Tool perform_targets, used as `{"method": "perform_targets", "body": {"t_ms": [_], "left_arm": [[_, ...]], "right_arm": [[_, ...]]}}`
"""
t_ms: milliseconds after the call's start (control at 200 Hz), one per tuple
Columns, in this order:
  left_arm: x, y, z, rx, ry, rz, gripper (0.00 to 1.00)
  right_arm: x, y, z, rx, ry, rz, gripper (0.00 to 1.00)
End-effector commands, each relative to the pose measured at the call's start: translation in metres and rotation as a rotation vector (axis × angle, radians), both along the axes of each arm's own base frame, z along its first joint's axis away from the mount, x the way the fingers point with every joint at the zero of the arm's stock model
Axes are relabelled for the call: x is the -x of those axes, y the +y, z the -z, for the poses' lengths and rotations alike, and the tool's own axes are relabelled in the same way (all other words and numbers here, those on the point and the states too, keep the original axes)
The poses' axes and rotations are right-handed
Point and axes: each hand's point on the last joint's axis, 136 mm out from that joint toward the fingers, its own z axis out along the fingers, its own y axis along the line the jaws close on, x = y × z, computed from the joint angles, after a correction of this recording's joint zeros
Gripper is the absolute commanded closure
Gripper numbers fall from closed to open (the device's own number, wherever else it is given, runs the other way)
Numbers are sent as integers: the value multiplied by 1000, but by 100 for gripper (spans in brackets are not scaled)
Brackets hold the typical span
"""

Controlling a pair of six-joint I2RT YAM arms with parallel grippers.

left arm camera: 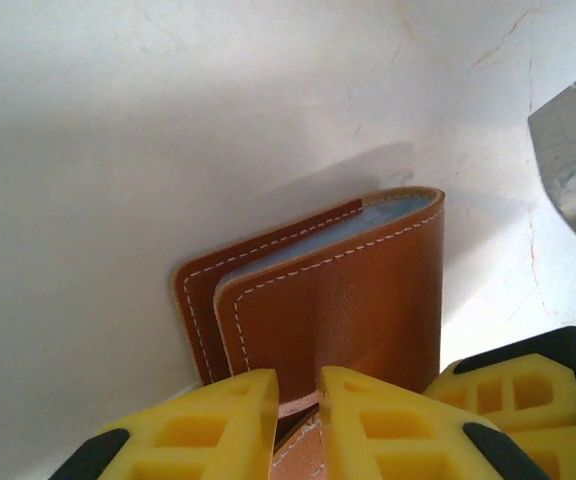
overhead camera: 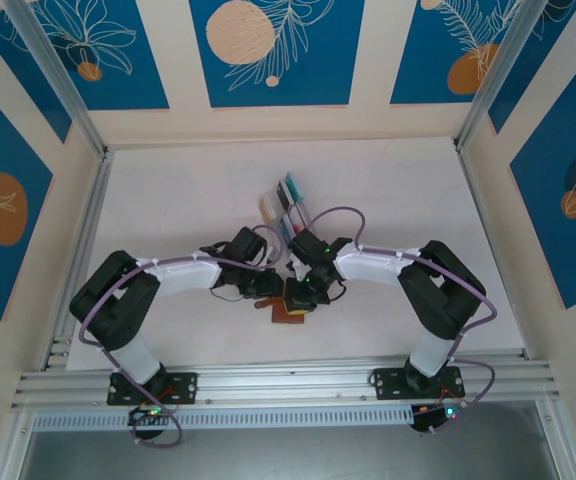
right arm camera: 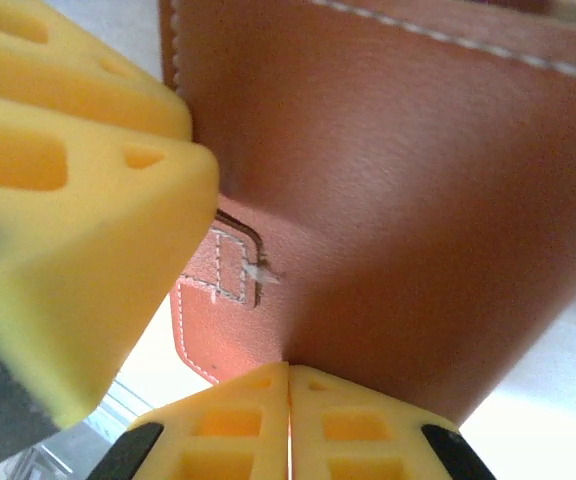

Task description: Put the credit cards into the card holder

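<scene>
Card holder (left arm camera: 348, 300) lay folded on the table (overhead camera: 168, 210), between the two arms. Left gripper (left arm camera: 298, 400) pinched its snap tab (left arm camera: 298, 405). Right gripper (right arm camera: 288, 400) was closed, empty, just beside the leather. Credit cards (overhead camera: 288, 200) sat farther back.

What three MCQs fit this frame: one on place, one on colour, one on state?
1. Where is the card holder in the top view?
A. Between the left end effector and right end effector, nearer the arm bases than the card rack
B. At the table's far left corner
C. Inside the rack

2. What colour is its leather?
A. Black
B. Brown
C. Green

3. How do the right end effector's fingers stand?
A. Wide apart
B. Closed together
C. Clamped on a teal card

Answers:
1 A, the top view shows it between both arm tips.
2 B, both wrist views show brown leather with pale stitching.
3 B, the right wrist view shows the yellow tips meeting.
</scene>
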Motion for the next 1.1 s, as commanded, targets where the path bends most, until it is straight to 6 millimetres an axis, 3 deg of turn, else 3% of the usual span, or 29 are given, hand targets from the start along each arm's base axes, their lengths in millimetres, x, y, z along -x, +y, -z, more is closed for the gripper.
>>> {"method": "perform_targets", "body": {"t_ms": [0,45,125,215,375,680,930,1095], "left_arm": [[20,13,25,-76,66,17,81],[22,16,28,-84,68,17,81],[27,22,33,-105,70,20,81],[31,27,38,-118,75,20,81],[34,30,43,-122,83,16,81],[39,37,49,-131,92,5,81],[37,30,51,-99,95,-5,81],[35,27,40,-76,79,-1,81]], "right_arm": [[-6,-3,-9,-22,-32,9,90],[-9,-5,-18,-26,-61,12,87],[-16,-14,-31,-18,-108,28,71],[-20,-25,-32,-25,-111,51,59],[-18,-31,-17,-30,-57,59,56],[-12,-16,-2,-112,16,67,52],[-19,11,-19,-266,32,71,63],[-25,15,-31,-284,22,77,93]]}}
